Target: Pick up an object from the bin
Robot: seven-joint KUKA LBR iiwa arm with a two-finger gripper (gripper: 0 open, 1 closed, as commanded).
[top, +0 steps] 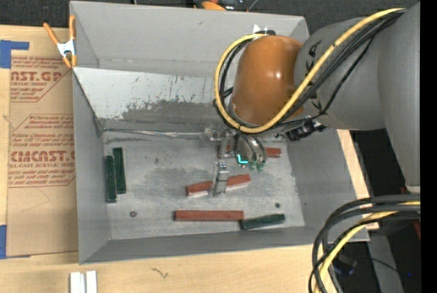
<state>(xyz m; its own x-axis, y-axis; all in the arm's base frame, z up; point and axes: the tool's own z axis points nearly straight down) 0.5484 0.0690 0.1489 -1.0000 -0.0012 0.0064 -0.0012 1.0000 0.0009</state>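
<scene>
Grey bin (164, 172) floor: end effector (221, 179) sits over short red-brown bar (238, 180), 4 o'clock of centre. Can't tell its opening. Bar looks light and stiff; grip mid-length.

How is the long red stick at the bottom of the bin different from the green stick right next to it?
The red stick is reddish-brown; the green stick is dark green. The red stick is longer than the green stick. The red stick lies nearly level, while the green stick tilts slightly up toward the right. Both are thin, lie flat on the bin floor and sit almost end to end.
</scene>
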